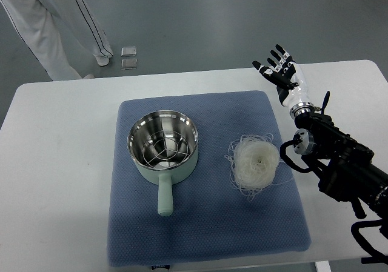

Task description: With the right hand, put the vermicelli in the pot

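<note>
top view | right hand (280,66) spread, empty | vermicelli (256,161) beside pot (162,145)

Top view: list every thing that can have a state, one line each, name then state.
pot: upright on the blue mat, no lid, no vermicelli inside, handle toward the near edge.
vermicelli: loose round nest on the mat, right of the pot, untouched.
right hand: open, fingers spread, raised over the table beyond the vermicelli, holding nothing.
blue mat: flat on the white table.
</note>
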Robot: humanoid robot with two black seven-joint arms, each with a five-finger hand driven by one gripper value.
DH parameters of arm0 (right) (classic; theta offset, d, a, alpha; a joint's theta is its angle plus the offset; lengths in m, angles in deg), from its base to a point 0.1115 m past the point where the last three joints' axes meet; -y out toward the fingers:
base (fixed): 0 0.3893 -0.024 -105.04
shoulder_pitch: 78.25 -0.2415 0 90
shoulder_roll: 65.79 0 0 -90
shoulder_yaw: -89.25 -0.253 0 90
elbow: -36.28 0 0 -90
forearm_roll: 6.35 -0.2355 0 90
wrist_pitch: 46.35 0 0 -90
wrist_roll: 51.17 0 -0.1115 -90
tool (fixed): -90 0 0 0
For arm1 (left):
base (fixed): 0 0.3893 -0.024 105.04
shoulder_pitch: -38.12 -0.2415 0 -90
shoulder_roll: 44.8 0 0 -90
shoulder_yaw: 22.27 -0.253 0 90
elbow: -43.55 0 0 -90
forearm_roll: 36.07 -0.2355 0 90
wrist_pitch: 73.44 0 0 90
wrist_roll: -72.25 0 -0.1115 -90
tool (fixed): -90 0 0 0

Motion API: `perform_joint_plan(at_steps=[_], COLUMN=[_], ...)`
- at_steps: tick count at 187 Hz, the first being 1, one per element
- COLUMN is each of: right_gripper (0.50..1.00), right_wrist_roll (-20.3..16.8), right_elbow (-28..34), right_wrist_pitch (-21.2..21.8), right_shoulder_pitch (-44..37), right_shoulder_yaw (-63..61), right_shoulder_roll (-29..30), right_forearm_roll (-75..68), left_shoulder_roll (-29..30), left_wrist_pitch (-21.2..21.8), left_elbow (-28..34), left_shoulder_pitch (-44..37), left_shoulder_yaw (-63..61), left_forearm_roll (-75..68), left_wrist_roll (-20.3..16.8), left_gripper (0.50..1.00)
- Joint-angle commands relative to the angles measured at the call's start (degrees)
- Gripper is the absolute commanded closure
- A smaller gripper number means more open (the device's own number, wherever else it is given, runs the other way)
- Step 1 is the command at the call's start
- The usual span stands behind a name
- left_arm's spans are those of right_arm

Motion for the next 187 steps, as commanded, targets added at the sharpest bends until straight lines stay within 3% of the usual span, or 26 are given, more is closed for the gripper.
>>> perform_joint_plan(at_steps=[1, 187], right_gripper=[0.579, 0.579], right_wrist_roll=[0.0, -0.3], right_elbow=[0.0, 0.3], right_wrist_pitch=[0.1, -0.1], right_shoulder_pitch=[0.0, -1.4], right_shoulder_yaw=[0.0, 0.1], right_shoulder_roll=[-0.1, -0.5], right_forearm_roll=[0.0, 0.4], left_shoulder_roll=[0.0, 0.0], left_wrist_pitch=[0.0, 0.0], left_elbow=[0.0, 0.0], left_shoulder_pitch=[0.0, 0.6], left_shoulder_yaw=[0.0, 0.0], left_forearm_roll=[0.0, 0.0], left_wrist_roll=[0.0, -0.1], left_gripper=[0.500, 0.500])
